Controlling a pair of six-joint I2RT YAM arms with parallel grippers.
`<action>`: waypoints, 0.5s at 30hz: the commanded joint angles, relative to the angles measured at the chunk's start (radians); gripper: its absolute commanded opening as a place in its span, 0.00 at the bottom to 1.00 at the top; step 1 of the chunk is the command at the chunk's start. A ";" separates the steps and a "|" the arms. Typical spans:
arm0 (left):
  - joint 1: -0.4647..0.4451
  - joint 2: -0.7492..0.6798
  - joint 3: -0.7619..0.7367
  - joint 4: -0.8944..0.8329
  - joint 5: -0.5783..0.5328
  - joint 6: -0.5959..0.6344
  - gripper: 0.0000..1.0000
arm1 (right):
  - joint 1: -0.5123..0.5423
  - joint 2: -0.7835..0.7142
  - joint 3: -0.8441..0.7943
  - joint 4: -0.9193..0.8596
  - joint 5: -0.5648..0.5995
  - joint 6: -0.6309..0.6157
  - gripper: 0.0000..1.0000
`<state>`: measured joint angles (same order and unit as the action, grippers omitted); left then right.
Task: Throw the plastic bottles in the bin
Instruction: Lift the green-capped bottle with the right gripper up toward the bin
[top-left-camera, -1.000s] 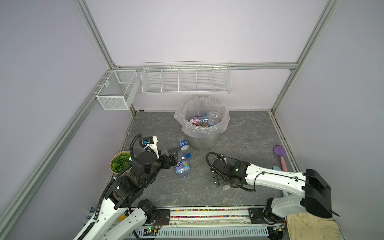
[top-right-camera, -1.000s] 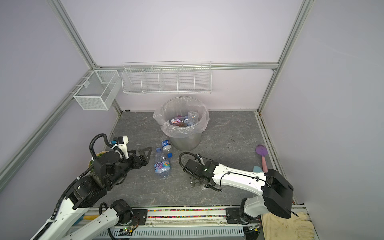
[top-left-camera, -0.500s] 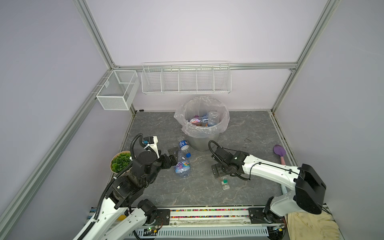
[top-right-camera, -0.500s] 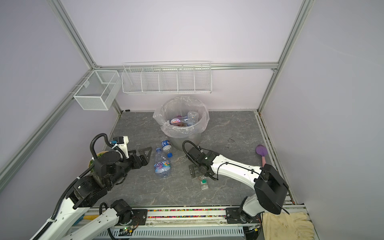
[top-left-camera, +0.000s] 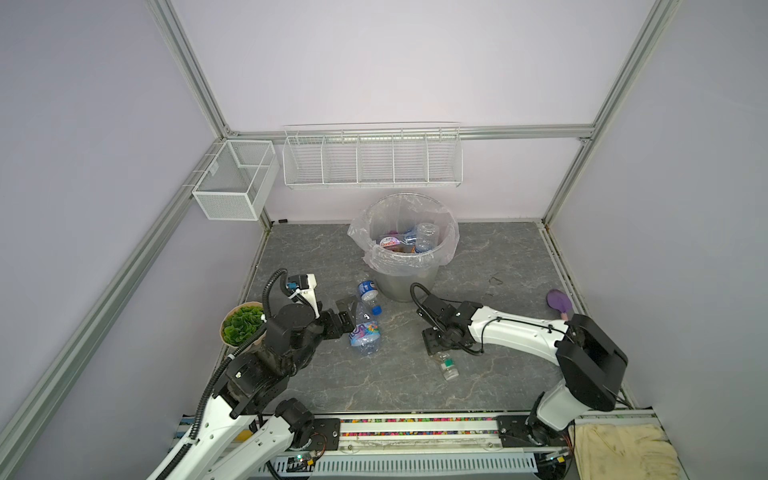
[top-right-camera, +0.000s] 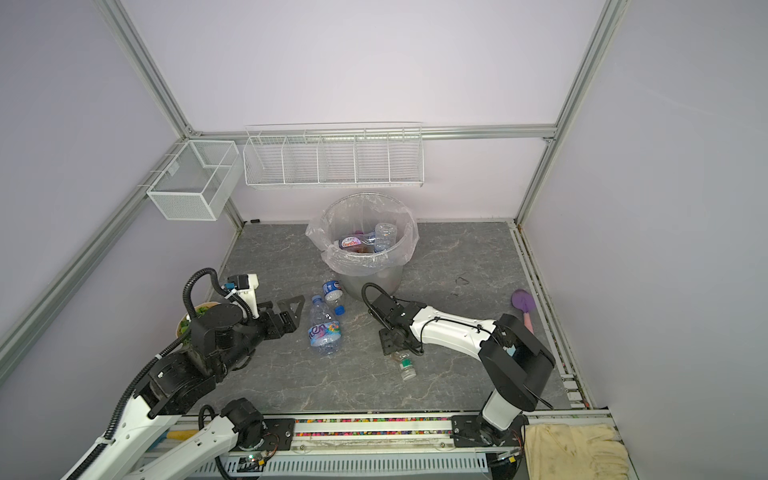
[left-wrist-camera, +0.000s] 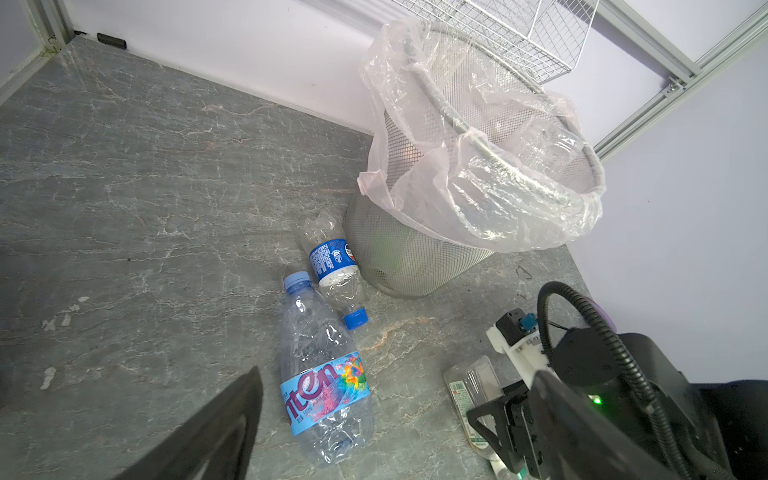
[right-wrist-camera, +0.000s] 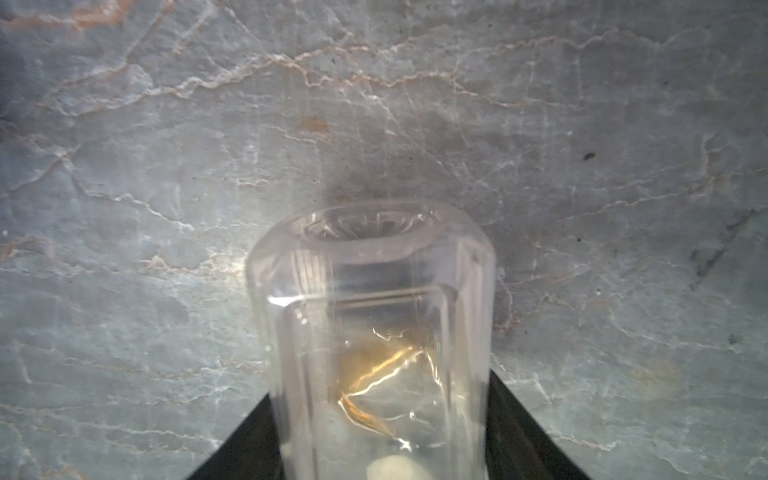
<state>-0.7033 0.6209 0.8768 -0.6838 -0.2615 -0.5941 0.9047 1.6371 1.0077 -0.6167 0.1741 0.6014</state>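
Three plastic bottles lie on the grey floor in front of the bin (top-left-camera: 409, 282) (top-right-camera: 374, 282) (left-wrist-camera: 399, 249), which holds more bottles (top-left-camera: 426, 237). A big clear bottle with a light-blue label (top-left-camera: 365, 330) (top-right-camera: 325, 330) (left-wrist-camera: 322, 382) lies just right of my open left gripper (top-left-camera: 347, 316) (top-right-camera: 291, 316) (left-wrist-camera: 390, 436). A shorter dark-blue-labelled bottle (top-left-camera: 368, 291) (left-wrist-camera: 334, 270) lies against the bin's foot. My right gripper (top-left-camera: 434, 345) (top-right-camera: 390, 343) (right-wrist-camera: 378, 395) points down, its fingers pressed on both sides of a small clear green-capped bottle (top-left-camera: 446, 365) (top-right-camera: 405, 365) (right-wrist-camera: 374, 311).
A potted green plant (top-left-camera: 241, 324) stands behind the left arm. A purple spoon (top-left-camera: 559, 303) lies by the right wall. Two white wire baskets (top-left-camera: 372, 158) (top-left-camera: 235, 183) hang on the walls. A yellow cloth (top-left-camera: 623, 451) sits at the front right corner.
The right arm has swung its elbow in, and its jaws have narrowed onto the small green-capped bottle. The left arm and the two other floor bottles have not moved.
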 joint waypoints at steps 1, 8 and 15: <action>-0.004 -0.013 -0.010 -0.011 -0.005 -0.013 0.99 | -0.003 0.016 -0.032 0.012 -0.015 0.011 0.65; -0.004 -0.009 -0.010 -0.008 0.001 -0.017 0.99 | -0.003 0.028 -0.051 0.010 -0.016 0.011 0.80; -0.004 -0.012 -0.009 -0.007 -0.003 -0.017 0.99 | -0.003 -0.016 -0.056 -0.008 0.006 0.019 0.53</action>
<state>-0.7033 0.6170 0.8768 -0.6838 -0.2611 -0.5945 0.9047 1.6516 0.9672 -0.6033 0.1658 0.6048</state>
